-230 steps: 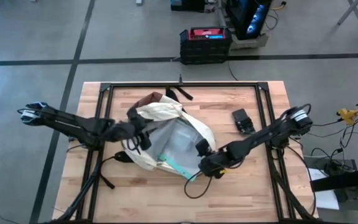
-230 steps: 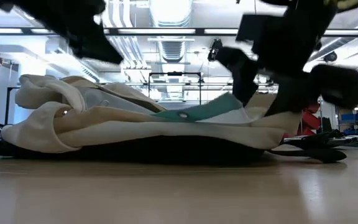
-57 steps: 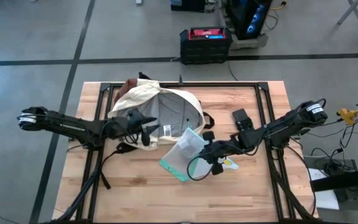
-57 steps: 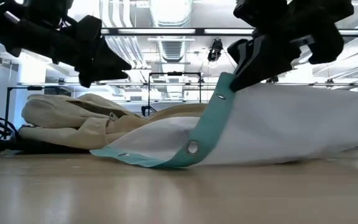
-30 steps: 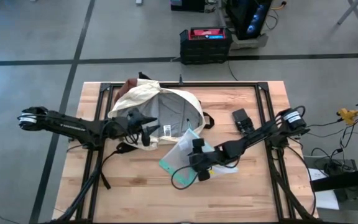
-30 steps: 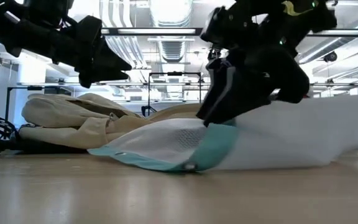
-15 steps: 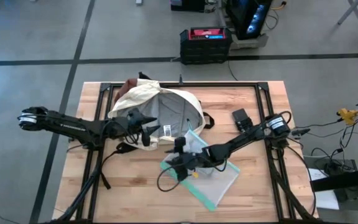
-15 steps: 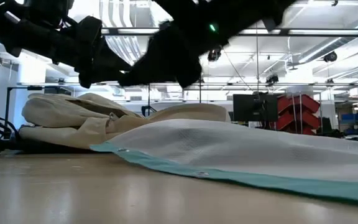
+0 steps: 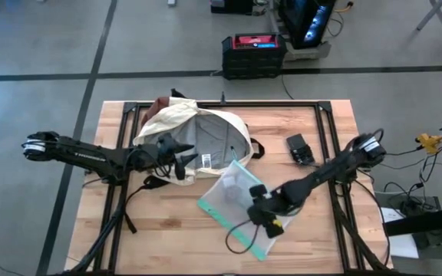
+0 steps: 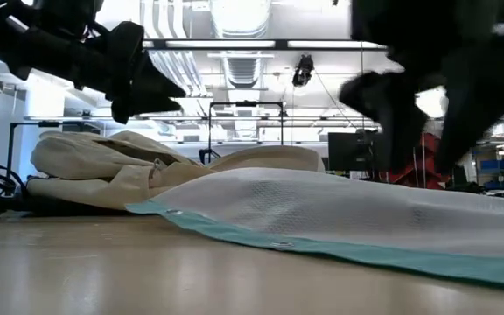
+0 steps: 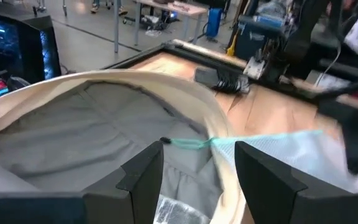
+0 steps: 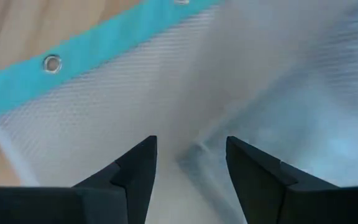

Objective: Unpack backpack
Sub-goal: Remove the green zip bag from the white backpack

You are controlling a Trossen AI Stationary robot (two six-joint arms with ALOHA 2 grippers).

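Hiding pouch (image 9: 240, 201) contents, mesh blurred, backpack (image 9: 194, 134) interior shadowed

The backpack (image 9: 192, 130) is cream-white outside with grey lining inside, a reddish-brown base at its far end and black straps. The pouch (image 9: 240, 203) is clear whitish mesh edged in teal, with small silver snaps along that edge. Both arms are dark, near black. The table (image 9: 167, 230) is pale wood in narrow planks, framed by black rails. A black device (image 9: 299, 149) lies on it. The floor (image 9: 44, 46) is grey with dark lines; on it a black crate (image 9: 253, 54) holds something red
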